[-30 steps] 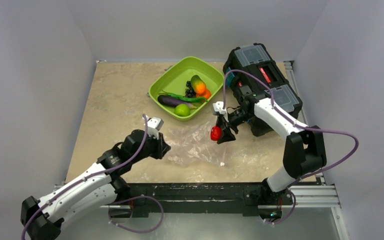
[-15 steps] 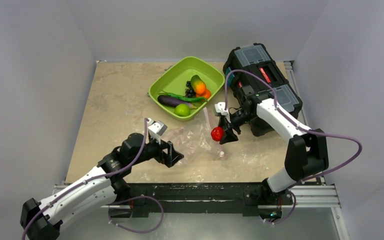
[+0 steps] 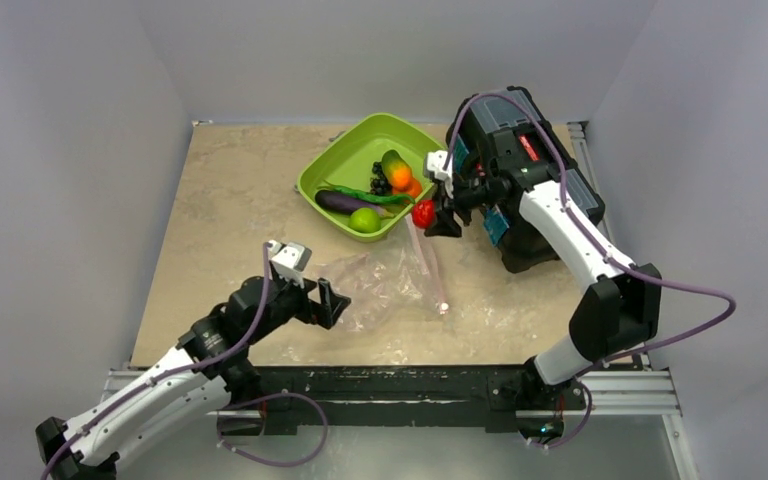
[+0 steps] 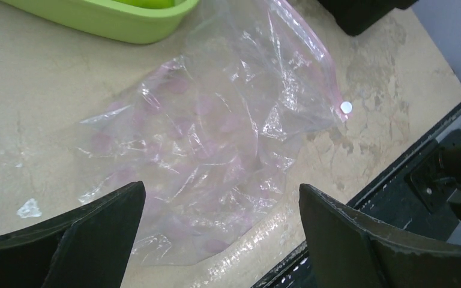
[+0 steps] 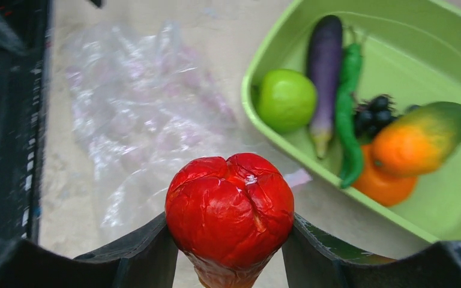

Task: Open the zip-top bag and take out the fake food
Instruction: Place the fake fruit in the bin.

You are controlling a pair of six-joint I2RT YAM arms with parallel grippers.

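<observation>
The zip-top bag lies crumpled and flat on the table, its pink zip strip on the right side. My left gripper hovers open just past the bag's near-left edge, nothing between its fingers. My right gripper is shut on a red bell pepper, held in the air beside the near-right rim of the green tray. In the tray lie other fake food: an eggplant, a lime, a green pod, grapes and an orange.
A black toolbox stands at the right, close behind my right arm. The black frame rail runs along the table's near edge, close to the left gripper.
My left gripper has opened and let go of the bag. The right gripper has carried the bell pepper away from the bag, up to the tray's rim.
</observation>
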